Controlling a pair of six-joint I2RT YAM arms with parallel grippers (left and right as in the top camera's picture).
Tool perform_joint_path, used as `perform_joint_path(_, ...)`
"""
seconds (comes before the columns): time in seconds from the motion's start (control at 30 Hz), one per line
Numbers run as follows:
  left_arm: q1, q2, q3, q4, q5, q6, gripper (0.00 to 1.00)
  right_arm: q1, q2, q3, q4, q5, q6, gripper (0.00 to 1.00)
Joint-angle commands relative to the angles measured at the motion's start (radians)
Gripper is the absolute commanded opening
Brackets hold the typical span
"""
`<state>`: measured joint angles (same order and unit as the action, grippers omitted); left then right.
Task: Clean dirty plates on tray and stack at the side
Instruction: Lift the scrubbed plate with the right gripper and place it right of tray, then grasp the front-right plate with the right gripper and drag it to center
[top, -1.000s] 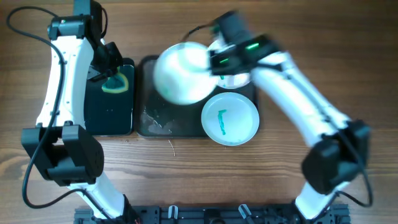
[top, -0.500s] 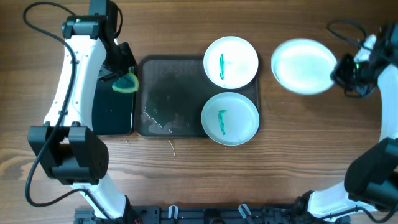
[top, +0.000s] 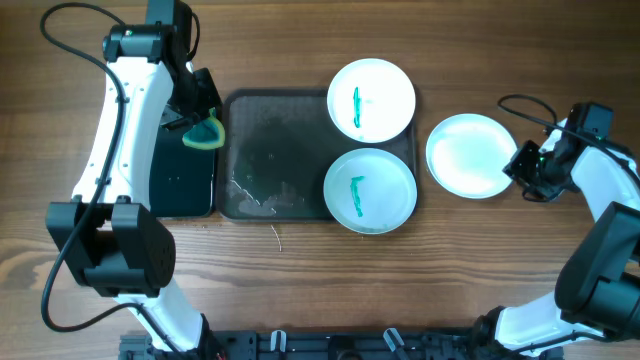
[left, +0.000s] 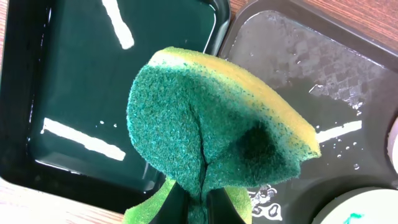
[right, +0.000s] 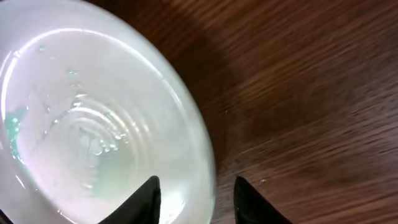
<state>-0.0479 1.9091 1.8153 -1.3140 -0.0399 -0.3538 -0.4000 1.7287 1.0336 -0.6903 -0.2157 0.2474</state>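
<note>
Overhead: tray (top: 270, 150) sits mid-frame, w/ wet patches on its bare left half. Two plates are on its right half: upper plate (top: 372, 98), white, and lower plate (top: 370, 190), also white, each w/ a teal smear. Third plate (top: 465, 155), white, lies on the table (top: 300, 280) just right of the tray, off it. Right gripper (top: 522, 168) is at that plate's right edge. Left gripper (top: 200, 128), upper left, has a sponge (top: 205, 135) over the seam btwn tub (top: 180, 185) and tray.

Left wrist: jaws pinched tight on the sponge's lower end. Green side faces the camera, yellow layer behind. Water in the tub at left, tray at upper right.

Right wrist: third plate is wet, w/ a faint teal trace at far left. Jaws parted, rim btwn the fingers (right: 149, 199); can't tell if either touches it.
</note>
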Motion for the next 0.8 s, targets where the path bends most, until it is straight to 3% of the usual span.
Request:
perform_joint_path(0.0, -0.007, -0.016, 0.018, 0.005, 0.005, 0.009, 0.04, 0.01, -0.026, 0.14, -0.144, -0.163, -0.102, 0.41)
perform_joint_path(0.2, -0.013, -0.016, 0.018, 0.004, 0.006, 0.021, 0.04, 0.197, -0.079, 0.22, -0.379, -0.29, -0.222, 0.41)
perform_joint_path(0.3, -0.04, -0.016, 0.018, 0.004, 0.051, 0.133, 0.04, 0.328, -0.076, 0.178, -0.375, -0.248, -0.217, 0.41)
perform_joint_path(0.5, -0.085, -0.016, 0.018, 0.014, 0.05, 0.141, 0.04, 0.554, -0.074, 0.035, -0.241, -0.076, 0.01, 0.34)
perform_joint_path(0.63, -0.085, -0.016, 0.018, 0.021, 0.05, 0.141, 0.04, 0.618, -0.074, 0.002, -0.228, 0.061, 0.109, 0.31)
perform_joint_path(0.77, -0.085, -0.016, 0.018, 0.023, 0.05, 0.141, 0.04, 0.656, -0.065, -0.043, -0.158, 0.068, 0.15, 0.26)
